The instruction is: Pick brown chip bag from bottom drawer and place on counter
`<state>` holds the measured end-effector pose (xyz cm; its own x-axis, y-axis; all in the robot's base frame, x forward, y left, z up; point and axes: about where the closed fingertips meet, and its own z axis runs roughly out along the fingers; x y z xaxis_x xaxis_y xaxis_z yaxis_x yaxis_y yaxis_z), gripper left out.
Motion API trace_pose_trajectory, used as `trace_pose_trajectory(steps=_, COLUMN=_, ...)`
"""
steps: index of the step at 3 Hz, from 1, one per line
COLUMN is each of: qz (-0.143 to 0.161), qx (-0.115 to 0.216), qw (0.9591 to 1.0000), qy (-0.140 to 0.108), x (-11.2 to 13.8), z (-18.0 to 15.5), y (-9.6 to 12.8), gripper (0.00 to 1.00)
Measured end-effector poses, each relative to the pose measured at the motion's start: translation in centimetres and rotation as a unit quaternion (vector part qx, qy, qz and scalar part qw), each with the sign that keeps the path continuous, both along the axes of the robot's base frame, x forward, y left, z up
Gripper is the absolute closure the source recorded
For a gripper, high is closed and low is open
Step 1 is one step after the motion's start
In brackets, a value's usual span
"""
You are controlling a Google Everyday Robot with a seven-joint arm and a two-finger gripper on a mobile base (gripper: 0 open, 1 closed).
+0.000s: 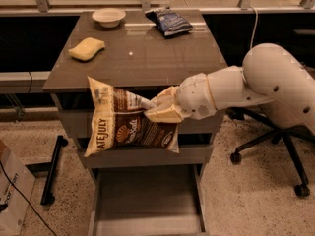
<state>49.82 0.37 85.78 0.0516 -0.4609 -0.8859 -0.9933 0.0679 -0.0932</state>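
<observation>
Holding the brown chip bag [130, 124] at mid-frame, my gripper [160, 107] is clamped on the bag's crinkled right side. The bag hangs in the air in front of the upper drawers, its top corner about level with the counter [147, 58] edge. The bottom drawer [147, 205] stands open at lower centre. I judge the lift-out done and the placing in hand. Next I need height to clear the edge, then a set-down between the sponge [86, 48] and the blue bag [169, 21].

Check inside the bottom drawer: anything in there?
Nothing visible in the bottom drawer; its front runs off frame. The pincer, above it, is shut on the brown chip bag.
</observation>
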Motion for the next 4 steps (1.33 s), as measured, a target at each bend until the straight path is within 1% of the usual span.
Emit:
trace_pose_trajectory(steps=1, qz=-0.015, qx=-0.004, qw=0.9999, qy=0.005, x=0.6, z=-1.6, y=0.4, gripper=1.0)
trace_pose_trajectory(steps=2, qz=-0.026, qx=-0.003, qw=0.9996, qy=-0.007, x=3.7, z=-2.1, y=0.7, gripper=1.0)
trace_pose_trajectory(steps=3, qz=-0.042, qx=-0.012, qw=0.9979, qy=-0.048, x=6.7, z=0.5, y=0.6, gripper=1.0)
trace_pose_trajectory(steps=4, qz=-0.065, qx=-0.031, qw=0.9881, qy=-0.136, x=8.4, z=6.9, y=0.1, gripper=1.0)
